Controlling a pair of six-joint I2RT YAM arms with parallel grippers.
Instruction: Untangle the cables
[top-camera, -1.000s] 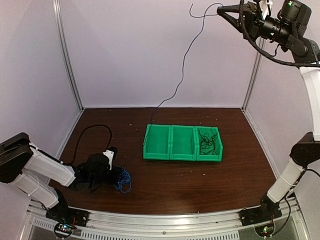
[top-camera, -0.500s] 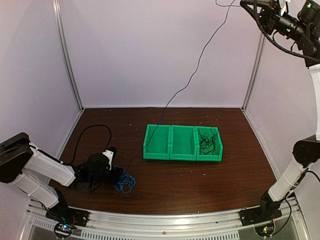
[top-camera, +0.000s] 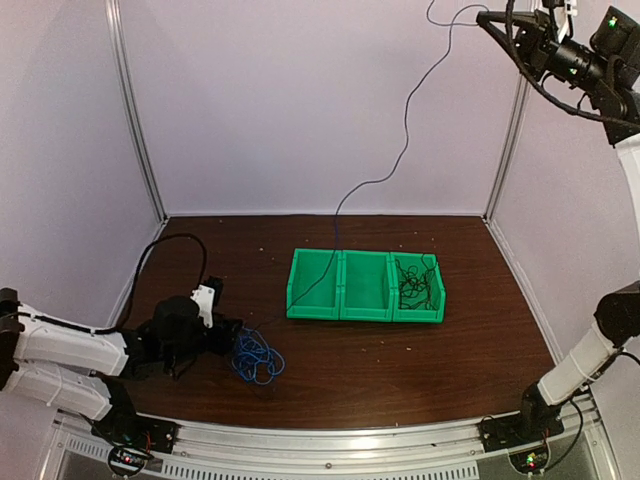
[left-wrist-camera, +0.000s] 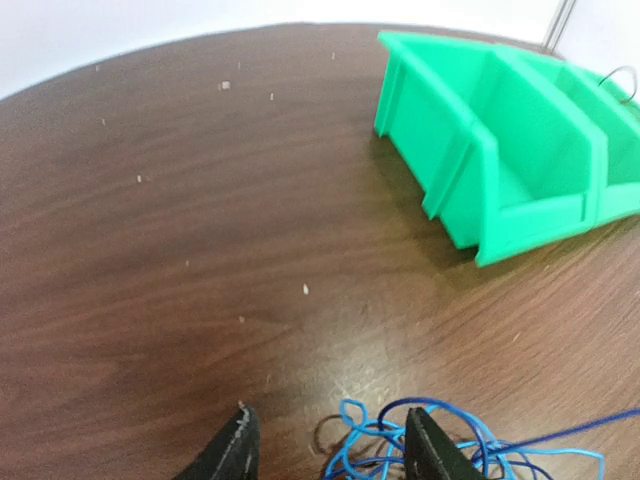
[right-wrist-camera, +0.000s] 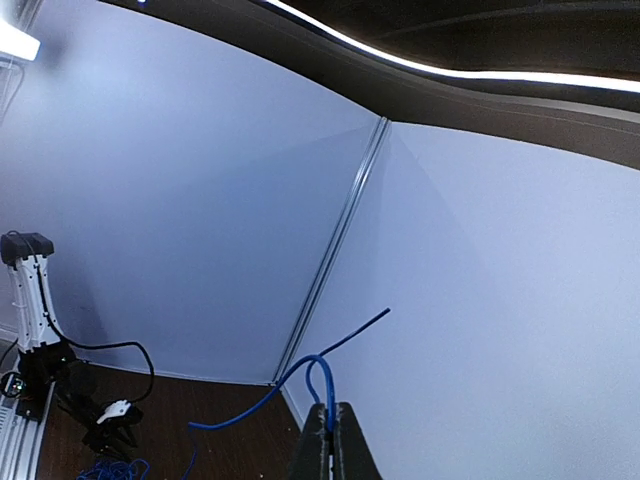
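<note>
Overhead view of a dark wooden surface (top-camera: 450, 360) inside a pale-walled enclosure, with two robot arms mounted at the near edge. A green bin (top-camera: 365, 312) with three compartments sits near the middle of the surface. Its right-hand compartment, toward 3 o'clock, holds a loose tangle of dark cables (top-camera: 413, 280); I cannot tell whether the other two compartments hold anything. At about 7 o'clock on the surface lies a small pile of blue cable loops (top-camera: 255, 357), resting flat on the wood. The left hand (top-camera: 228, 338) sits low just beside this pile, at its 9 o'clock side. In the left wrist view the left hand (left-wrist-camera: 330, 430) has its two fingers spread apart, released, with the blue cable loops (left-wrist-camera: 440, 450) lying on the surface (left-wrist-camera: 150, 250) between and just ahead of the tips, nearer the right finger; the green bin (left-wrist-camera: 470, 170) stands at 1 o'clock. The right hand (top-camera: 485, 17) is raised high at 1 o'clock, well above the surface. It is clenched on a long blue cable (top-camera: 400, 150), which hangs down from it, crosses the bin's left compartment and runs to the pile. In the right wrist view the right hand (right-wrist-camera: 330, 430) pinches the long blue cable (right-wrist-camera: 260, 400), a short end sticking out above the fingers.
</note>
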